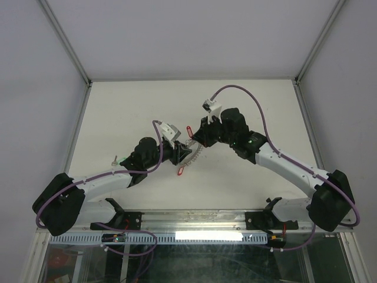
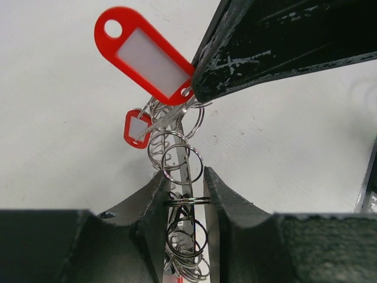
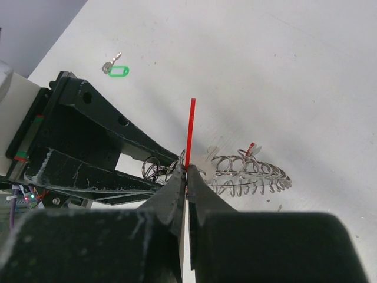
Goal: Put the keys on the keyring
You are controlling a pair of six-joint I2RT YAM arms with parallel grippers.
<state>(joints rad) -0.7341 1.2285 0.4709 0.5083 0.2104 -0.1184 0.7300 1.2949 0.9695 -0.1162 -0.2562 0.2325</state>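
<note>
The keyring (image 2: 177, 154) is a grey metal strip with many small silvery rings fanned along it. My left gripper (image 2: 184, 177) is slightly open around it above the table; it also shows in the top view (image 1: 189, 154). A small red piece (image 2: 136, 128) hangs among its rings. My right gripper (image 3: 187, 177) is shut on the red-headed key's tag (image 3: 191, 132), seen edge-on, right at the keyring's end. The same tag (image 2: 144, 56) shows under the right finger (image 2: 265, 47). The green-headed key (image 3: 118, 71) lies loose on the table left of the left arm (image 1: 115, 159).
The white table (image 1: 247, 106) is bounded by grey walls at the back and sides. Both arms meet over its middle, the left gripper (image 1: 180, 154) and right gripper (image 1: 197, 140) close together. A second red tag (image 1: 181, 171) shows just below the left gripper.
</note>
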